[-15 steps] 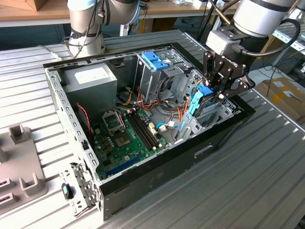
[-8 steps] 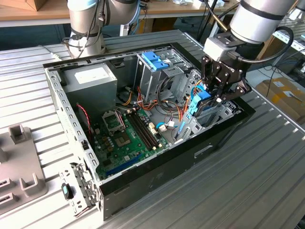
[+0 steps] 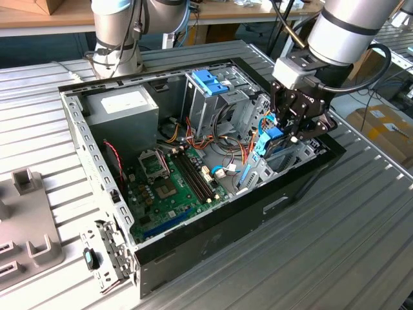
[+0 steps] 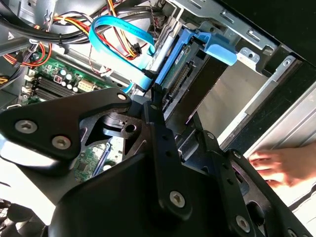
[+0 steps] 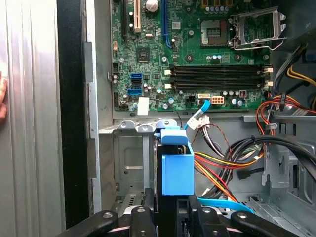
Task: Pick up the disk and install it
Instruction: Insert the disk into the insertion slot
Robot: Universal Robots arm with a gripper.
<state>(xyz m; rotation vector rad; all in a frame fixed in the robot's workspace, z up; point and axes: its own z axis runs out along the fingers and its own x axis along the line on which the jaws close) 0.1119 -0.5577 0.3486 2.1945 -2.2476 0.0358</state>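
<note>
My gripper (image 3: pixel 289 129) is shut on the disk (image 3: pixel 271 138), a drive in a light-blue carrier held on edge. It hangs inside the open computer case (image 3: pixel 303 174), over the case's corner at the exterior view's right. In the first wrist view the disk (image 5: pixel 177 167) stands edge-on between the black fingers (image 5: pixel 139 220), just beside an empty grey metal bay (image 5: pixel 129 163). In the second wrist view the disk (image 4: pixel 178 74) and its blue tab (image 4: pixel 220 47) lie past the fingertips (image 4: pixel 157 116), close to the case wall.
Around the disk are a blue data cable (image 4: pixel 118 34) and orange and red wires (image 5: pixel 217 170). The tall drive cage with a blue latch (image 3: pixel 210 81), the power supply (image 3: pixel 122 106) and the motherboard (image 3: pixel 171 184) are in the case. A person's hand (image 4: pixel 276 165) rests outside it.
</note>
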